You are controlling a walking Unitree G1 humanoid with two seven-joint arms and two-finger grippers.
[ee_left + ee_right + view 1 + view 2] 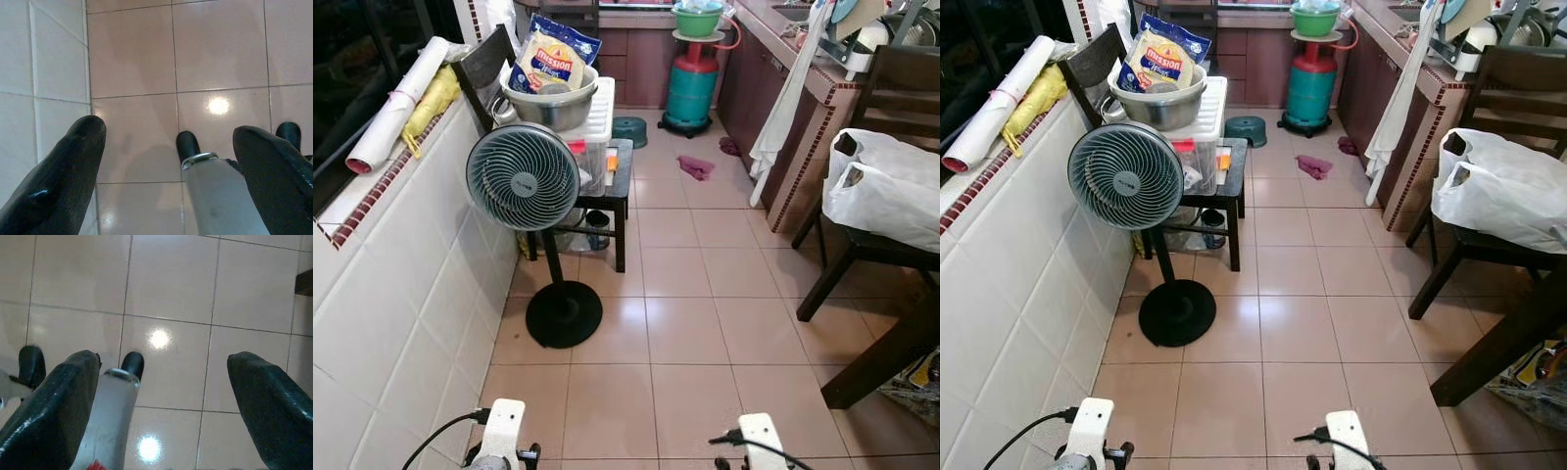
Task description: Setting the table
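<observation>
Looking down a narrow tiled kitchen, I hold both arms low with nothing in them. The left gripper (166, 171) has its fingers spread wide over bare floor (685, 323), and the right gripper (161, 401) is spread the same way, empty.

At the right edge I see a dark table (891, 357) leg and, just beyond it, a chair (901, 88) with white bags (886, 186) on its seat. The leg is the only part of the table I can see, so I cannot judge how far the setting has got; all of its top is out of frame.

Possible tableware sits farther off. On the left, past the fan (524, 176), a small stand (617, 171) carries a clear box (597, 117) with a steel bowl (551, 98) and a tortilla pack (551, 54) on top. At the far right, the counter (803, 59) holds a dish rack (891, 24). I judge that anything still needed would come from there.
</observation>
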